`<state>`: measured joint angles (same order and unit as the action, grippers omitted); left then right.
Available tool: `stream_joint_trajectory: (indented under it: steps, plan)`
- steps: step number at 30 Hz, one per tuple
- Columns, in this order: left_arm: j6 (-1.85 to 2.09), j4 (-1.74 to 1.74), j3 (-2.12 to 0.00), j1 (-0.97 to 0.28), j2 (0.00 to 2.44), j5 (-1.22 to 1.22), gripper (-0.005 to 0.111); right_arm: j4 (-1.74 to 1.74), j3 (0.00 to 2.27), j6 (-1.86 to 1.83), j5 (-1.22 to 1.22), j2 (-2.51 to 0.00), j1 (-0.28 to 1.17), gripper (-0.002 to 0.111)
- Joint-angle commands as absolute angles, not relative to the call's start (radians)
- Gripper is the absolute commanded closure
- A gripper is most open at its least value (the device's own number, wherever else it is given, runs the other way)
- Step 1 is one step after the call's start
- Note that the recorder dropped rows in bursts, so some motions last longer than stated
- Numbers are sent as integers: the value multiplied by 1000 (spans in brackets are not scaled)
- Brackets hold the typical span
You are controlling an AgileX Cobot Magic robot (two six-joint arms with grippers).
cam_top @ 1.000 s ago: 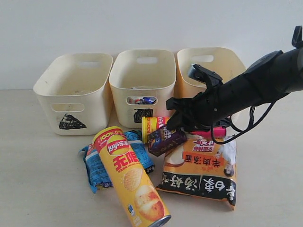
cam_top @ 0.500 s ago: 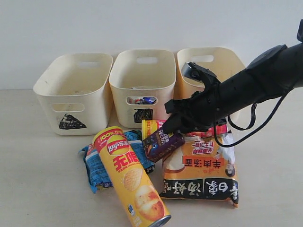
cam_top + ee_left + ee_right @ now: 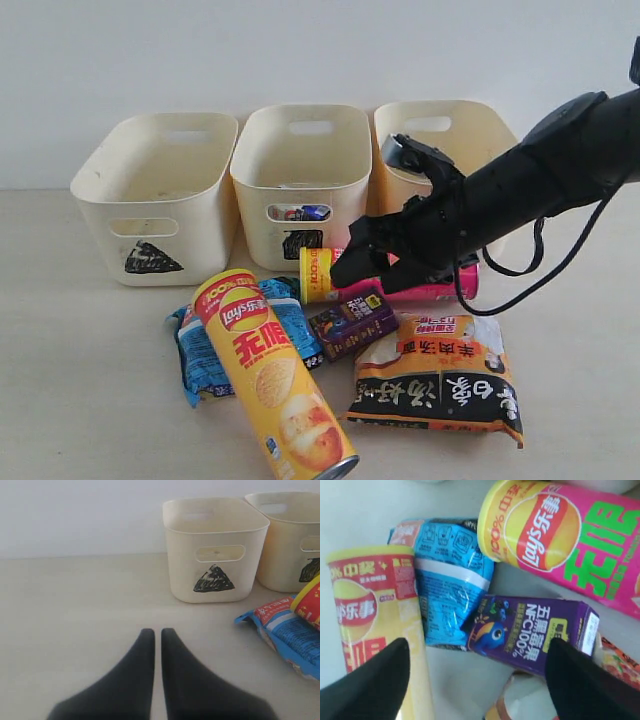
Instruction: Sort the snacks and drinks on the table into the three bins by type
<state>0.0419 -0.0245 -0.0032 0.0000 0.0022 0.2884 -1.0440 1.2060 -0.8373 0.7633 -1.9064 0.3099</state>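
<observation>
Hovering spread wide, the right fingers (image 3: 375,680) are held over the dark purple carton (image 3: 535,630), lying mid-surface just beside the pink chip can (image 3: 580,545). Idle, the left fingers (image 3: 135,680) are pressed shut. Pick judged pending: descent and closure needed.

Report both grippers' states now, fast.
Left gripper: shut, holding nothing.
Right gripper: open, holding nothing, above the dark purple carton.
</observation>
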Motion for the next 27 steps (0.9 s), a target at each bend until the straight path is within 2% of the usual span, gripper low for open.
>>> stream_joint_trajectory:
  steps: [1, 8, 20, 22, 27]
  plan:
    - [46, -26, 0, 0, 0, 284, 102, -912, 1209, -782, 751, -1893, 312, 40]
    - [46, -26, 0, 0, 0, 284, 102, -645, 1209, -610, 624, -1893, 384, 39]
    - [46, -26, 0, 0, 0, 284, 102, -580, 1209, -540, 466, -1897, 477, 39]
    - [46, -26, 0, 0, 0, 284, 102, -578, 1209, -515, 441, -1897, 479, 27]
    - [46, -26, 0, 0, 0, 284, 102, -562, 1209, -475, 450, -1912, 479, 27]
